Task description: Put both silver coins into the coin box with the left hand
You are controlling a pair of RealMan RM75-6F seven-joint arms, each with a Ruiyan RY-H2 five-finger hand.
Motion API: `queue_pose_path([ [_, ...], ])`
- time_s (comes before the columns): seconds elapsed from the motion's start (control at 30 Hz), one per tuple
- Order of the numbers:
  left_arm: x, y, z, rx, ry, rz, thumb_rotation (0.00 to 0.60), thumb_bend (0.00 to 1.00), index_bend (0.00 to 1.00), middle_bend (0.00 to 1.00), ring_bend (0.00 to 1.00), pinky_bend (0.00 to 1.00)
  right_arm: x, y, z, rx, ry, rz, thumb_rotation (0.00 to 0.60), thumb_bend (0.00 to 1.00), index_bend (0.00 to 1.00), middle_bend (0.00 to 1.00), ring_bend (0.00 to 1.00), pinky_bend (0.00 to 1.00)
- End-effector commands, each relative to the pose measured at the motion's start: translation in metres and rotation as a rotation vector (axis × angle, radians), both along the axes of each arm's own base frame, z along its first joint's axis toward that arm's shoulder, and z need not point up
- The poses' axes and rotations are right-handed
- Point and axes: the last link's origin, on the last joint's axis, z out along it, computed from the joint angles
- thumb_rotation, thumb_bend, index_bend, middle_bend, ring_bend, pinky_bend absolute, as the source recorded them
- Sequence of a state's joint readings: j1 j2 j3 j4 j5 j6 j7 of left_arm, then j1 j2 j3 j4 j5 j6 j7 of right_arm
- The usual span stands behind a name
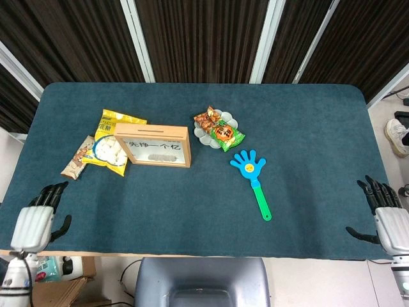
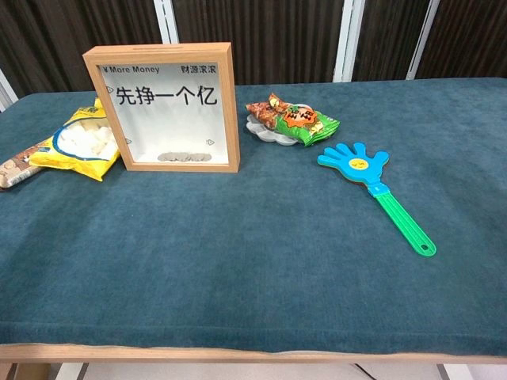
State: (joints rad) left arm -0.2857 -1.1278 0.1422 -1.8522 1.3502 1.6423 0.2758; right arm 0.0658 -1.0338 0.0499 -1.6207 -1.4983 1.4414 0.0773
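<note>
Left robot hand (image 1: pixel 36 220) parked off near left corner of table (image 1: pixel 192 204), fingers spread, nothing held. Right robot hand (image 1: pixel 386 217) likewise released at near right corner. Coin box (image 2: pixel 164 107) stood upright toward far left; coins (image 2: pixel 184 157) seen piled inside, none on cloth: task judged done.

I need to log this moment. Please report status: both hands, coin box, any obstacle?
Left hand open, at near table edge. Right hand open, at near right edge. Coin box upright, coins piled at its bottom. Nothing near its slot.
</note>
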Motion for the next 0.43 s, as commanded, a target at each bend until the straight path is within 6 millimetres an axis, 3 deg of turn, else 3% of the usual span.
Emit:
queue_pose_path([
  [0.03,-0.038,-0.052,0.006,0.006,-0.077,0.027,0.6,0.39,0.0,0.0,0.0,0.06,0.006,0.0,-0.008,0.01,0.01,0.017,0.6,0.15,0.0,0.0,0.0,0.0],
  [0.17,-0.066,-0.054,-0.002,-0.048,-0.077,0.098,0.6,0.39,0.0,0.0,0.0,0.06,0.009,0.0,-0.013,0.006,0.028,0.018,0.6,0.15,0.0,0.0,0.0,0.0],
  [0.43,-0.059,-0.047,-0.001,-0.03,-0.049,0.047,0.6,0.39,0.0,0.0,0.0,0.05,0.007,-0.001,-0.016,0.007,0.048,0.001,0.6,0.15,0.0,0.0,0.0,0.0],
])
